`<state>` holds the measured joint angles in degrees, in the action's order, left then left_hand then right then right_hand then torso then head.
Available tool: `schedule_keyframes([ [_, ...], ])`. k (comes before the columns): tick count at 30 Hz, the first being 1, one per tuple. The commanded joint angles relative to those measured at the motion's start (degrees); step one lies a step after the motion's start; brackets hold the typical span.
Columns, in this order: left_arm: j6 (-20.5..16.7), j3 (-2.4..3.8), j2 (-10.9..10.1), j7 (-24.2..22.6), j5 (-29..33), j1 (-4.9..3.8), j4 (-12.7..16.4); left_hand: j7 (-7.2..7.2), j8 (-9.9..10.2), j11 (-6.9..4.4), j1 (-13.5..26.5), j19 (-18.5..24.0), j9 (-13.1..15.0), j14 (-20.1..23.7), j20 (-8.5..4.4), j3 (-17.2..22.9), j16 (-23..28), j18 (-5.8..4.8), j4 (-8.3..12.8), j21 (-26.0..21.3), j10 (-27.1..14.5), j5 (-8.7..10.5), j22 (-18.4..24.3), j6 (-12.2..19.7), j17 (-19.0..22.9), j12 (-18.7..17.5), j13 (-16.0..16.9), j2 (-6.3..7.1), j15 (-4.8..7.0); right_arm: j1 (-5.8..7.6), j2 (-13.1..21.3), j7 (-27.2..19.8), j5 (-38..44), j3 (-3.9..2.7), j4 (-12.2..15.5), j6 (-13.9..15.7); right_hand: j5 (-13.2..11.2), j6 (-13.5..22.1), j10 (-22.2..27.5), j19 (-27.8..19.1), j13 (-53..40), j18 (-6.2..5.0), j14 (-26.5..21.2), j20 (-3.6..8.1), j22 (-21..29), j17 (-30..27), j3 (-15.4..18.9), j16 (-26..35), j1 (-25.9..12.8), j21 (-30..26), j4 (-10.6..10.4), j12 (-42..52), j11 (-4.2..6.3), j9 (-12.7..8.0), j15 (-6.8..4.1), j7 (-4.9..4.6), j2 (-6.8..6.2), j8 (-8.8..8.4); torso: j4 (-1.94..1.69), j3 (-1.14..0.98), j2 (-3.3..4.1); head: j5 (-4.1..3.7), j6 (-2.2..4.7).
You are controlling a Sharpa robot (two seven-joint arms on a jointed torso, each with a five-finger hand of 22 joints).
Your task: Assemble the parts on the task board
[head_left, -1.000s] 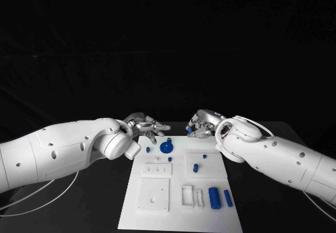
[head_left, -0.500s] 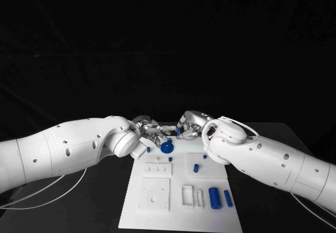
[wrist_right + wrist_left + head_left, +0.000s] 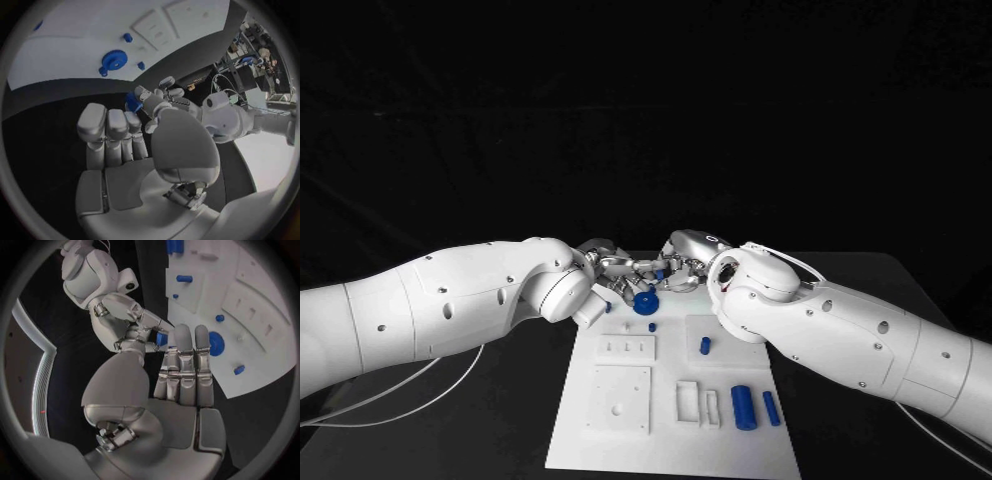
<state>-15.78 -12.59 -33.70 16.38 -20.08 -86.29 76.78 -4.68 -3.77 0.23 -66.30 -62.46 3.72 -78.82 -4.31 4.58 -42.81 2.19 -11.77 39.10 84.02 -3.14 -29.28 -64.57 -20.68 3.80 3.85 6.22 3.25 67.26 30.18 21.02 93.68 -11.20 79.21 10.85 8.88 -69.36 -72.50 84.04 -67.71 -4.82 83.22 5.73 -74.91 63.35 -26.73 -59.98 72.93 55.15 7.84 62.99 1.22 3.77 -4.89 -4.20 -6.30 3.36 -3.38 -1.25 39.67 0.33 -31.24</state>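
Task board [image 3: 668, 445] sits flat in the middle of the black table [image 3: 473, 420], long side running away from me. Both my arms come in over its far end, and my left hand [image 3: 620, 270] and right hand [image 3: 684, 266] meet fingertip to fingertip just past the far edge.

Between them there's a small blue part [image 3: 161, 338]. From the left wrist cam, my right hand has its fingers curled in around it, pinching it. My left hand has its fingers [image 3: 185, 357] straight and pressed side by side, with the thumb across from them and the part right at the tips. Honestly can't tell if the left one is actually gripping it or just touching it.

On the board, biggest first:
- a white square block [image 3: 617, 400] near my end, left side
- a blue gear [image 3: 645, 302] lying at the far end, just beside the hands
- a fat blue cylinder [image 3: 743, 407] on the right near my end
- a thinner blue cylinder [image 3: 772, 408] just beside it
- a short blue peg [image 3: 705, 346] on the raised white pad [image 3: 733, 335] on the right
- a tiny blue peg [image 3: 652, 327] just on my side of the gear
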Motion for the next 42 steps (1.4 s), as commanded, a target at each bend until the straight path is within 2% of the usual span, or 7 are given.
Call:
schedule_keyframes([
  [1,0.6,0.04,0.4,0.8,-0.1,-0.09,0.1,0.01,0.1,0.34,-0.7,-0.2,0.0,0.2,0.19,-0.3,-0.1,-0.24,1.4,-0.5,0.5,-0.01,-0.2,-0.6,-0.1,-0.2,0.0,-0.62,-0.19,0.03,-0.2,0.4,1.4,0.07,0.2,-0.6,0.3,-1.0,-0.3,1.3,-0.1,0.49,0.2,0.43,-6.8,0.1,0.4,0.0,0.2,0.3,0.1,-0.3,0.32,0.1,-0.24,0.41,-0.02,0.22,-0.04,0.02,0.01,0.0,-0.1],
  [9,1.4,0.04,0.6,1.3,-0.3,-0.09,0.2,0.15,0.1,0.23,-1.6,-0.1,0.0,0.4,0.16,-1.4,-0.4,-0.3,5.2,-1.0,0.4,-0.25,-1.2,-1.2,-0.1,-0.3,-0.1,-3.13,-0.14,0.03,-0.4,0.3,1.5,0.14,0.3,-0.7,0.4,-1.0,-0.3,1.3,-0.1,0.5,0.2,0.43,-6.8,0.1,0.5,0.0,0.2,0.4,0.1,-0.3,0.33,0.1,-0.24,0.43,0.01,0.23,-0.01,0.05,0.01,0.1,-0.19],
  [18,1.1,0.02,1.2,1.3,-0.3,-0.1,-0.2,0.26,0.1,0.27,-2.3,-0.1,0.0,0.6,0.24,-2.2,-0.2,-0.26,6.9,-1.6,-0.2,-1.31,-1.8,-1.5,0.1,-0.3,-0.1,-6.06,-0.21,0.03,-0.6,0.3,1.7,0.23,0.7,-1.1,0.4,-1.0,-0.3,1.3,-0.2,0.51,0.2,0.44,-6.8,0.1,0.6,0.0,0.1,0.4,0.0,-0.3,0.35,0.1,-0.25,0.43,-0.01,0.22,0.14,0.02,0.08,0.06,-0.27],
  [21,0.8,0.01,1.3,1.1,-0.3,-0.1,-0.1,0.53,0.1,0.16,-3.0,-0.1,0.0,0.6,0.18,-1.8,-0.3,-0.31,7.5,-1.7,-0.2,-2.67,-2.0,-2.1,0.1,-0.3,-0.1,-7.12,-0.15,0.03,-0.5,0.3,1.7,0.28,0.7,-1.1,0.4,-1.0,-0.3,1.3,-0.2,0.51,0.2,0.44,-6.8,0.1,0.6,0.0,0.1,0.4,0.0,-0.3,0.35,0.1,-0.25,0.43,-0.01,0.22,0.1,0.07,0.05,0.09,-0.31],
  [24,0.7,0.01,1.4,1.0,-0.3,-0.1,-0.1,0.63,0.1,0.1,-3.6,-0.2,0.1,0.6,0.14,-1.5,-0.3,-0.33,8.0,-1.7,-0.2,-4.06,-2.1,-2.2,0.1,-0.3,-0.2,-7.78,-0.1,0.02,-0.5,0.3,1.7,0.33,0.7,-1.1,0.6,-1.0,-0.3,1.3,-0.2,0.51,0.2,0.44,-6.8,0.1,0.6,0.1,0.2,0.5,0.0,-0.3,0.36,0.1,-0.26,0.43,-0.02,0.23,0.05,0.05,0.01,0.12,-0.34],
  [35,0.4,0.02,1.6,1.0,-0.3,-0.1,-0.2,1.22,0.1,-0.15,-6.2,-0.1,0.2,0.7,-0.03,0.1,-0.4,-0.43,10.0,-1.7,0.0,-5.16,-2.6,-3.4,0.0,-0.3,-0.2,-9.19,0.06,0.02,-0.7,0.4,1.8,0.42,0.9,-1.2,0.8,-1.1,-0.4,1.3,-0.2,0.53,0.2,0.46,-6.9,0.2,0.6,0.0,0.2,0.6,0.1,-0.3,0.36,0.1,-0.27,0.44,-0.02,0.22,0.03,0.01,0.02,0.2,-0.4],
  [42,-0.2,0.02,1.6,0.8,-0.4,-0.1,-0.3,1.69,0.0,-0.43,-8.9,0.3,0.8,0.6,-0.34,2.9,-0.7,-0.42,13.3,-1.1,0.7,-10.78,-3.6,-5.1,-0.2,-0.3,-0.3,-10.26,0.31,0.02,-0.6,0.4,1.8,0.53,0.9,-1.3,0.8,-1.1,-0.4,1.3,-0.2,0.53,0.2,0.46,-6.9,0.2,0.6,0.0,0.2,0.6,0.1,-0.3,0.36,0.1,-0.27,0.44,-0.02,0.22,0.08,0.0,0.01,0.35,-0.52],
])
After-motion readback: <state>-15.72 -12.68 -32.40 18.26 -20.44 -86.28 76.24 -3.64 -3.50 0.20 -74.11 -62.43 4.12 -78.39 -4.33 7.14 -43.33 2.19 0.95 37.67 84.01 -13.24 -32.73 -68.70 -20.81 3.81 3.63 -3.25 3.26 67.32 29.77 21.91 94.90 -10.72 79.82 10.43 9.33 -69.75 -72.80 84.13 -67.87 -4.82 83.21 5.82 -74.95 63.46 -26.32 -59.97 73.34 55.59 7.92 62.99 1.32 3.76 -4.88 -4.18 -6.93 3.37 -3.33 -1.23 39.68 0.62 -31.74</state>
